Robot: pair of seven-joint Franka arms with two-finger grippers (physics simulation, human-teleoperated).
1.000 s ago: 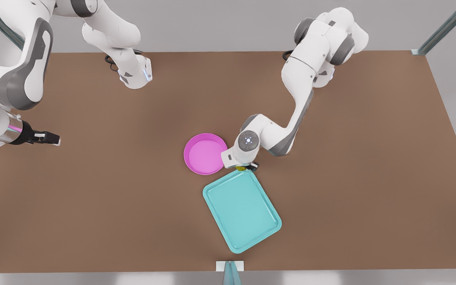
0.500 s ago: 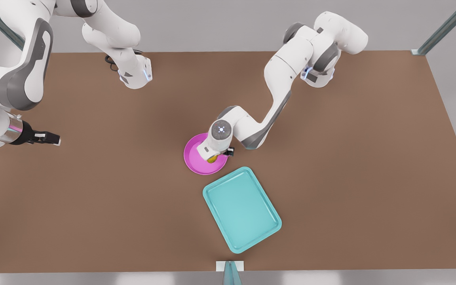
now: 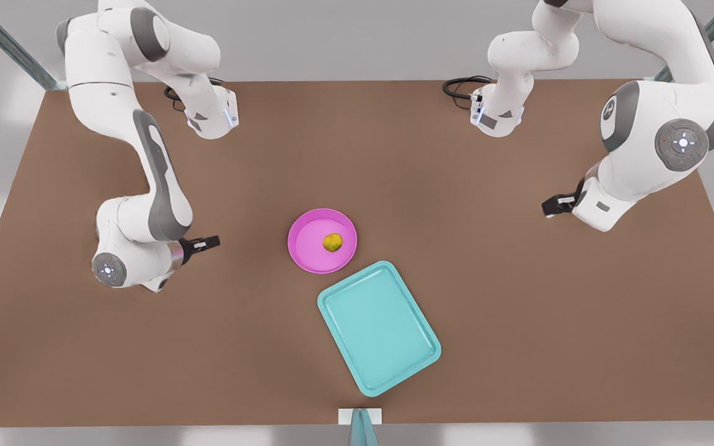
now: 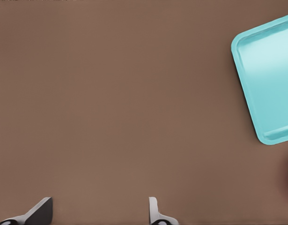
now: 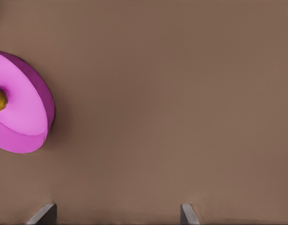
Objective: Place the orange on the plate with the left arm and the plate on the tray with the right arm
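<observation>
Moved since: my left gripper (image 3: 549, 205) has let the orange (image 3: 332, 242) go and pulled back, well away toward the front view's right. My right gripper (image 3: 213, 241) has swung in from the front view's left edge toward the plate (image 3: 307, 248).
Tray (image 3: 379, 328): teal, rectangular, flat on the brown table (image 3: 518, 310), nothing in it. One corner sits just beside the plate's rim; I cannot tell whether they touch.
Plate: pink, round, raised rim, flat on the table.
Orange: small, yellowish, resting inside the plate, off-centre toward the front view's right. First half of the task looks done.
Right gripper: level with the plate, near it but not touching, fingers spread wide and holding nothing, pointed down at bare table.
Left gripper: fingers wide apart, holding nothing; waiting.
Handling, plate: my guess is light, stiff and smooth. Best hold is the rim on the side facing my right gripper, one finger inside and one outside.
Handling, orange: loose and round, so it would likely roll if the plate tips. Keep the plate level, lift low.
Risk: a thin rim pinch may slip or let the plate sag.
</observation>
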